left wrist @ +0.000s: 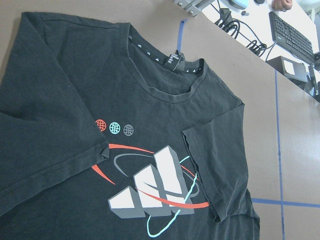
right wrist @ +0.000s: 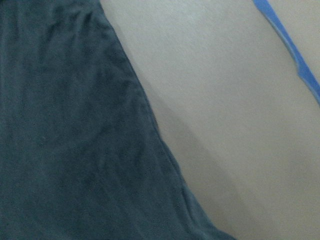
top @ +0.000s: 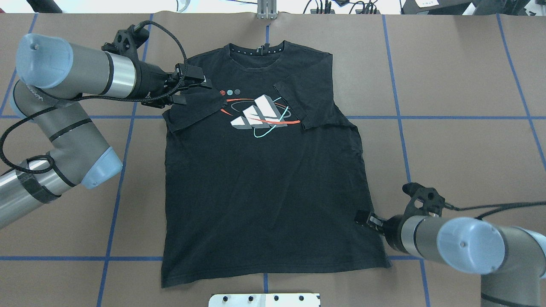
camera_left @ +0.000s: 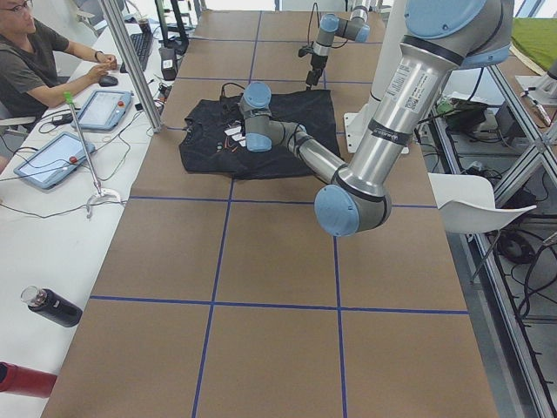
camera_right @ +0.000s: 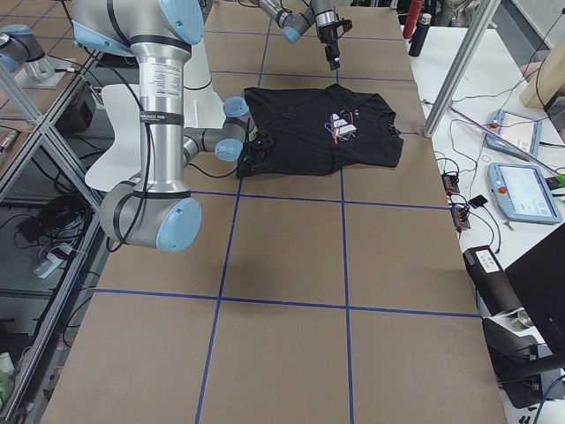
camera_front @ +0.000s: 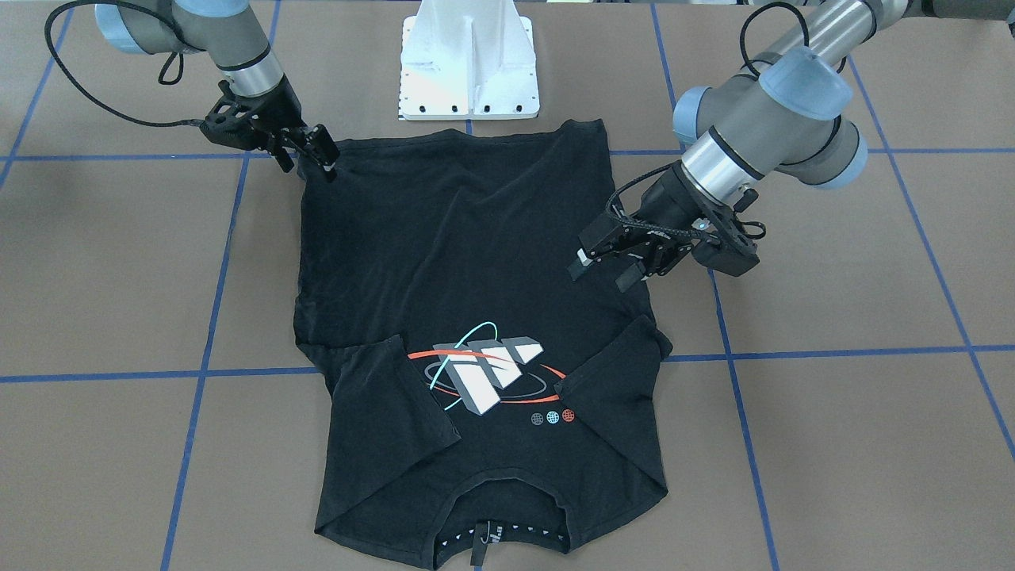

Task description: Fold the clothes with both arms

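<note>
Noted left arm [top: 64, 81] folded sharply at the elbow, forearm running near level, wrist turned inward. Found left gripper [camera_front: 601, 275] angled down and held clear of the surface, both fingers spread. Logged right arm [top: 465, 243] stretched low from the opposite side, wrist dipped. Recorded right gripper [camera_front: 308, 169] close to table level, fingers apart; contact not discernible.

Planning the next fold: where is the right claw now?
In the overhead view, the right claw is at lower right, at the right side edge of the shirt, a little above its hem corner.
</note>
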{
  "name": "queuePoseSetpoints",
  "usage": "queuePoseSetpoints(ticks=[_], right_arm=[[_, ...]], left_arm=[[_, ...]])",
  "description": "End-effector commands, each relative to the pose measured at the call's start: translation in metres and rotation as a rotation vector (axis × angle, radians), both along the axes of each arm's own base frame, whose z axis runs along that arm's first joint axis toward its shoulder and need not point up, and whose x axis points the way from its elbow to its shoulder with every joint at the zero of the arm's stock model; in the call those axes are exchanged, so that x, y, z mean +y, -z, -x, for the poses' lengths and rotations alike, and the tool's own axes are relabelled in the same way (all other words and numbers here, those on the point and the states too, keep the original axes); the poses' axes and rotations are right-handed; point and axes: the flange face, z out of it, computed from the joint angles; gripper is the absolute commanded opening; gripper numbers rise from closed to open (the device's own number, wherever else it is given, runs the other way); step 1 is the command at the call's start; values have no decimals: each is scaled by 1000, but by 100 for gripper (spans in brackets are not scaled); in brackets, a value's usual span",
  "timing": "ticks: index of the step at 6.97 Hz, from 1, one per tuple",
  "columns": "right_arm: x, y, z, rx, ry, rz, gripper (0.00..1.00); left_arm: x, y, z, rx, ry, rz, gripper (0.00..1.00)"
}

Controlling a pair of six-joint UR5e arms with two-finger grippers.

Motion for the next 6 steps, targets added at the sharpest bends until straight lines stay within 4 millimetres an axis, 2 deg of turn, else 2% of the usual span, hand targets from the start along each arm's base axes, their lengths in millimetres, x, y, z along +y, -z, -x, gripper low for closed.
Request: queuePoseSetpoints(ticks=[1,2,3,6], right_arm=[[48,-12,5,24,-20,-16,88],[53,-22,1,46,-10,-17,87],[54,-23,1,50,-16,-25,81],[55,-22,1,48,-14,-26,77]], left_arm=[[0,-8,-2,-12,-2,13,98],[-1,-8,-3,-14,-2,14,98],[-1,-10,-4,-17,-2,17,98],[-2,-15,-8,-25,-4,23,98]])
